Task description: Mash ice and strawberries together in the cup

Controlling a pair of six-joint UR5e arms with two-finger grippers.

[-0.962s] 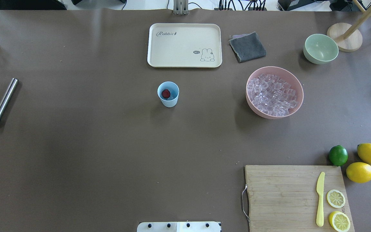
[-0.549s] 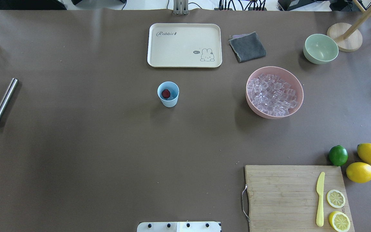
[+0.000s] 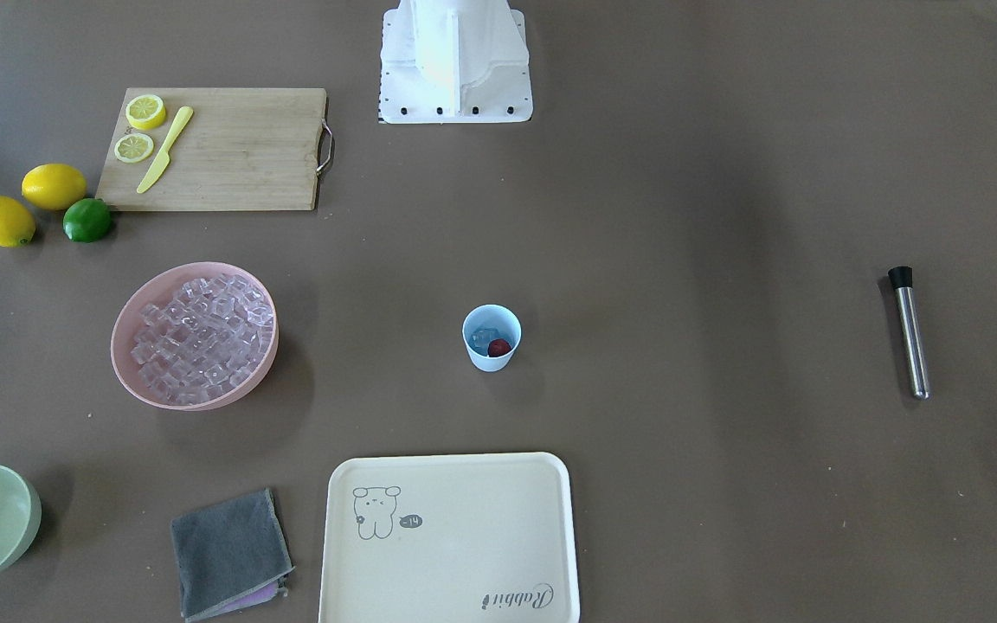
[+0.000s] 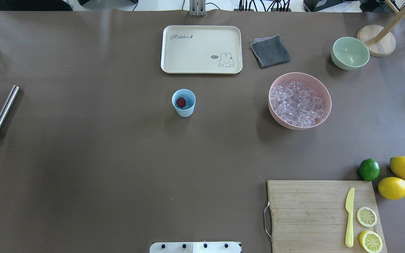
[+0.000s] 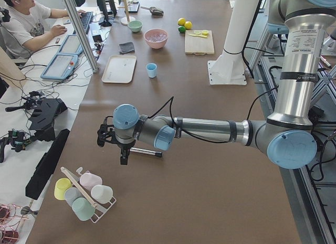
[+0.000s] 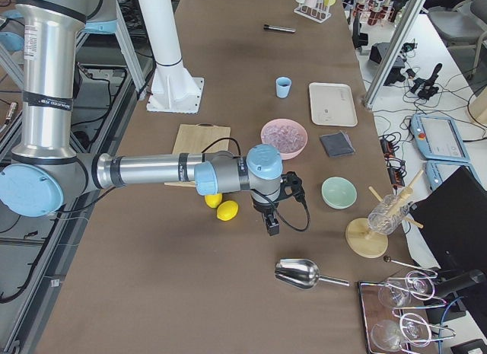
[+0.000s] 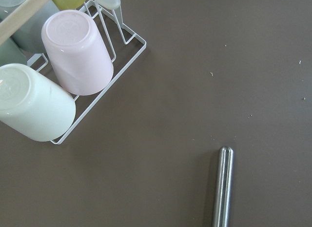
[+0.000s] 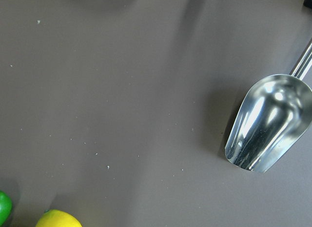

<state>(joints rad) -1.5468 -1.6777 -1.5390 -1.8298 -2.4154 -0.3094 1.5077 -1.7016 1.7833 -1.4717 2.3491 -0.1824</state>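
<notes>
The light-blue cup (image 4: 184, 102) stands mid-table, also in the front view (image 3: 492, 337). Inside it lie a red strawberry (image 4: 180, 102) and clear ice (image 3: 485, 336). More ice cubes (image 4: 298, 102) fill the pink bowl (image 4: 323, 91). A steel muddler rod (image 4: 2, 112) lies at the table's left end. My left gripper (image 5: 124, 154) hangs over that rod (image 7: 222, 188); it shows only in the side view, so I cannot tell whether it is open. My right gripper (image 6: 271, 221) hangs beyond the lemons near a metal scoop (image 8: 265, 122); I cannot tell its state either.
A cream tray (image 4: 201, 49), grey cloth (image 4: 270, 51) and green bowl (image 4: 350, 53) lie at the far side. A cutting board (image 4: 323, 214) holds a yellow knife and lemon slices, with a lime (image 4: 369, 169) and lemons (image 4: 393, 187) beside it. A cup rack (image 7: 73, 66) stands near the rod.
</notes>
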